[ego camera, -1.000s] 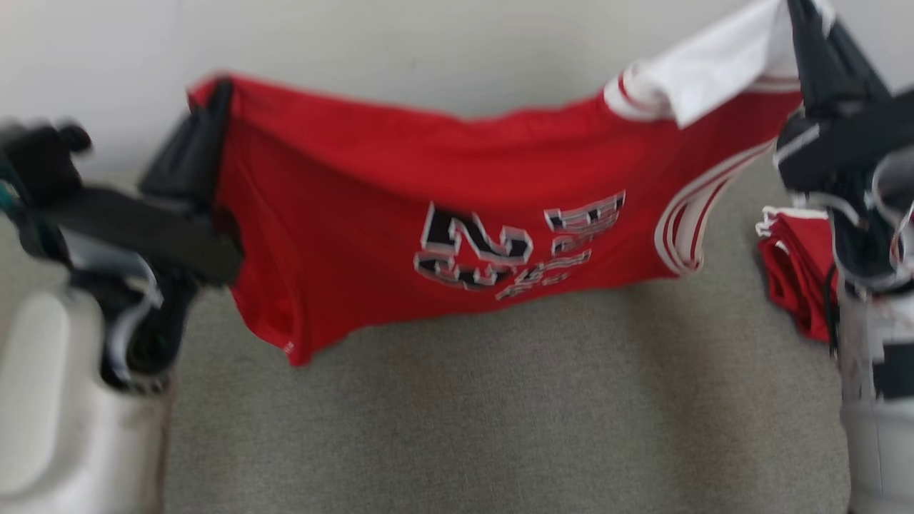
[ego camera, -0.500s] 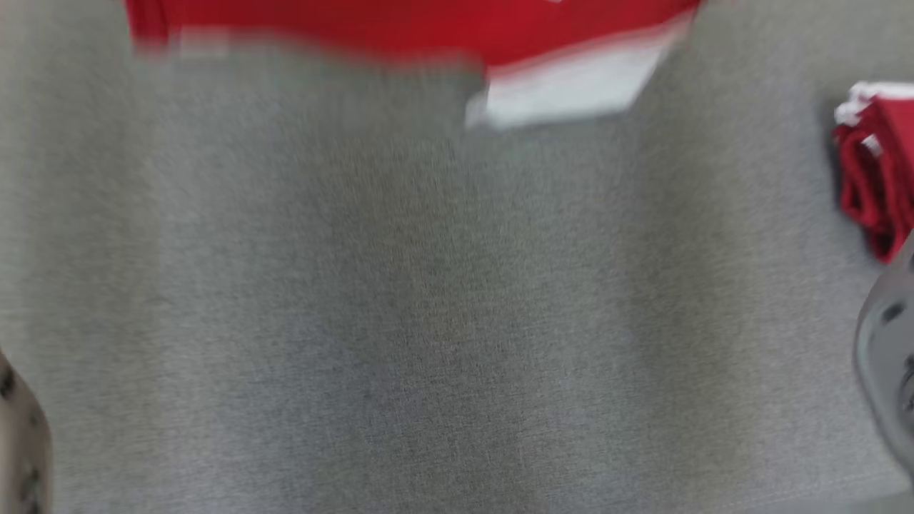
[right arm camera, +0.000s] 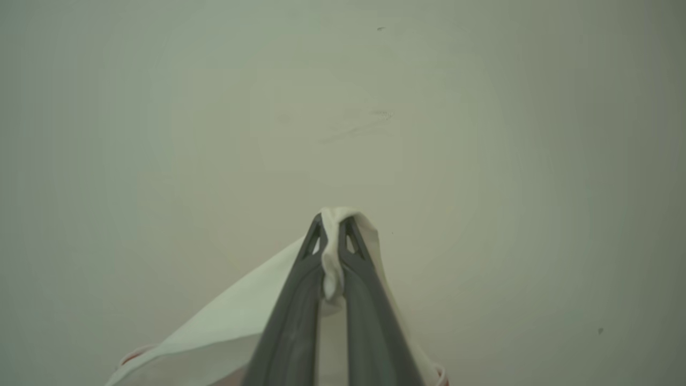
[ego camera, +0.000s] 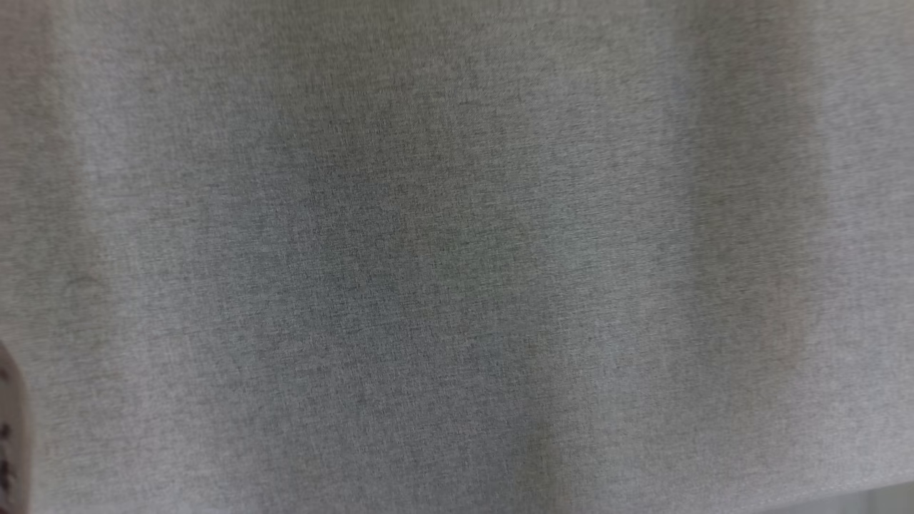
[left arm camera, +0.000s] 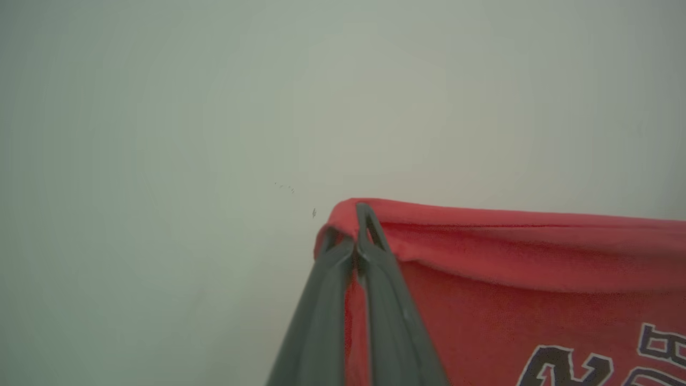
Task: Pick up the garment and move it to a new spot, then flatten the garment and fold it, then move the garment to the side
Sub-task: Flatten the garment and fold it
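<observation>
item: garment (left arm camera: pixel 509 279), one piece. red knit body with a rolled, doubled top edge drawn fairly straight. a white panel (right arm camera: pixel 241 321) forms the other end, with thin pink-red trim at its lower edges. held up in the air in front of the wall (left arm camera: pixel 161 134), hanging from two gripped points. no contact with the wall can be seen.

marking: print (left arm camera: pixel 568 370) on the red body, black characters outlined in white. cut off by the frame edge; possibly a numeral, not legible.

hold, left: left gripper (left arm camera: pixel 353 230), both dark fingers pinched together on the red corner, with cloth lapped over the tips. the corner stands out in front of the wall.

hold, right: right gripper (right arm camera: pixel 332 222), fingers closed on a bunched fold of the white panel. the fold rides up between the tips and drapes down either side, in front of the wall.

wall: pale and plain, with a few faint scuffs and specks.

by view: the left wrist view gives the red body and the print. the right wrist view gives the white panel and its trim. the head view gives a grey woven surface (ego camera: pixel 457 257), soft in focus, crossed by broad shadow bands. a pale speckled sliver (ego camera: pixel 8 428) sits at its left edge, too blurred to identify.
</observation>
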Available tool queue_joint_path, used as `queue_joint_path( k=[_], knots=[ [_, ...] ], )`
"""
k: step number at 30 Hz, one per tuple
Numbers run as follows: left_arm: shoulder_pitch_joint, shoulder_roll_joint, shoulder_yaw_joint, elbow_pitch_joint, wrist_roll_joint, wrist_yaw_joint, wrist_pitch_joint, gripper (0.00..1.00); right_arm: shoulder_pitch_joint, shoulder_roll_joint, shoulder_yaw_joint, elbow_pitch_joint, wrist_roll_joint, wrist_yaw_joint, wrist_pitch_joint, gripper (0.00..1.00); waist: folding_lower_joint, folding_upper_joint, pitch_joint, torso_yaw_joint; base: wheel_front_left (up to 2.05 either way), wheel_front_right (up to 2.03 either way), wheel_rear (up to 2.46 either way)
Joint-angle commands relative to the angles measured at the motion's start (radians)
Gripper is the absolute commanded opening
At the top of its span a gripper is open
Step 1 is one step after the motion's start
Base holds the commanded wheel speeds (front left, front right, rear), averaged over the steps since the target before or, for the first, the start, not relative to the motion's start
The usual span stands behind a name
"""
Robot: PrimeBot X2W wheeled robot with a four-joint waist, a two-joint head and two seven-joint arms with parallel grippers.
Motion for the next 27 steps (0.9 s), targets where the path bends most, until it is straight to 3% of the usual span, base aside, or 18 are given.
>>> queue_joint_path(
  k=[1, 9, 14, 20, 21, 27],
  knots=[
    [0.032, 0.003, 0.009, 0.014, -0.003, -0.002, -0.009, 0.00, 0.037, -0.017, 0.016, 0.008, 0.009, 0.000, -0.001, 0.00, -0.0001, -0.0001, 0.021, 0.001, 0.00, 0.00, 0.00],
    [0.238, -0.021, 0.005, 0.071, -0.039, -0.025, -0.035, 0.00, 0.295, -0.106, 0.249, -0.050, 0.154, 0.000, 0.049, 0.00, -0.0001, -0.0001, -0.030, 0.010, 0.00, 0.00, 0.00],
    [0.472, -0.026, -0.024, 0.006, -0.080, -0.030, -0.036, 0.00, 0.605, -0.209, 0.338, -0.228, 0.253, 0.000, 0.169, 0.00, -0.0001, -0.0001, -0.135, 0.023, 0.00, 0.00, 0.00],
    [0.707, -0.024, -0.093, -0.060, -0.093, -0.030, -0.035, 0.00, 0.944, -0.272, 0.270, -0.403, 0.243, 0.000, 0.365, 0.00, -0.0001, -0.0001, -0.244, 0.028, 0.00, 0.00, 0.00],
    [0.785, -0.030, -0.108, -0.074, -0.105, -0.030, -0.035, 0.00, 1.075, -0.251, 0.210, -0.481, 0.235, 0.000, 0.446, 0.00, -0.0001, -0.0001, -0.285, 0.026, 0.00, 0.00, 0.00],
    [0.985, -0.048, -0.115, -0.100, -0.102, -0.029, -0.035, 0.00, 1.409, -0.161, 0.065, -0.680, 0.101, 0.000, 0.699, 0.00, -0.0001, -0.0001, -0.399, 0.012, 0.00, 0.00, 0.00]
  ],
)
